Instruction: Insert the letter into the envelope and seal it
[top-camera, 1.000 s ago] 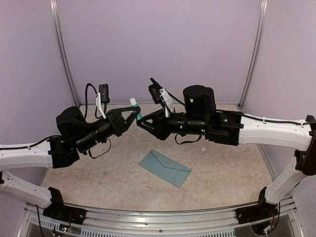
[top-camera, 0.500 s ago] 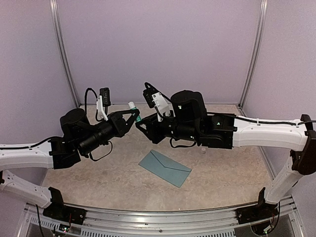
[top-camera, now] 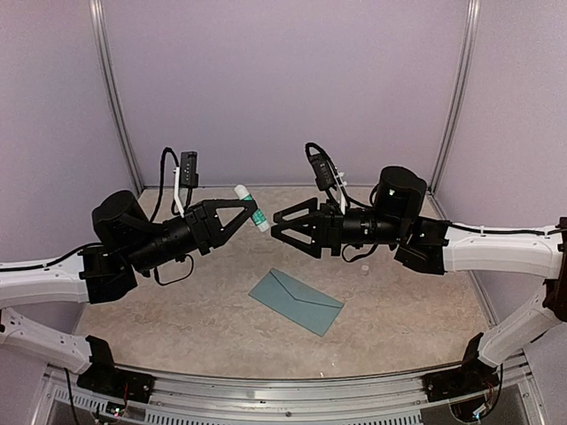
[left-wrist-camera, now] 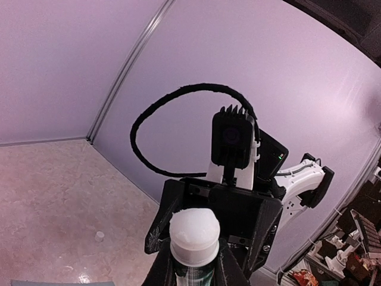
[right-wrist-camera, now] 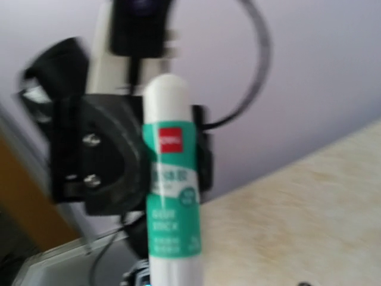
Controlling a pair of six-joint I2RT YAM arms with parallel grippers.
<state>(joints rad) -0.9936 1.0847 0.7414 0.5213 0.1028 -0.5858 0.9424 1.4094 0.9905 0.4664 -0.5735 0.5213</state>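
Observation:
The teal-blue envelope (top-camera: pixel 295 301) lies flat on the table between the arms, flap side up; one corner of it (left-wrist-camera: pixel 59 282) shows in the left wrist view. The letter is not in view. My left gripper (top-camera: pixel 248 208) is raised above the table and shut on a green-and-white glue stick (top-camera: pixel 259 220) (left-wrist-camera: pixel 194 235) (right-wrist-camera: pixel 172 196). My right gripper (top-camera: pixel 283 223) faces it from the right, a short gap away. Its jaws are spread and hold nothing. The right wrist view is blurred and its own fingers do not show there.
A small white cap (top-camera: pixel 362 267) (left-wrist-camera: pixel 99 236) sits on the table right of the envelope, under the right arm. Purple walls with metal corner posts (top-camera: pixel 456 97) enclose the table on three sides.
My right gripper let go of the glue stick's lower end, opened, and drew back to the right. The left gripper kept hold of the stick and shifted slightly.

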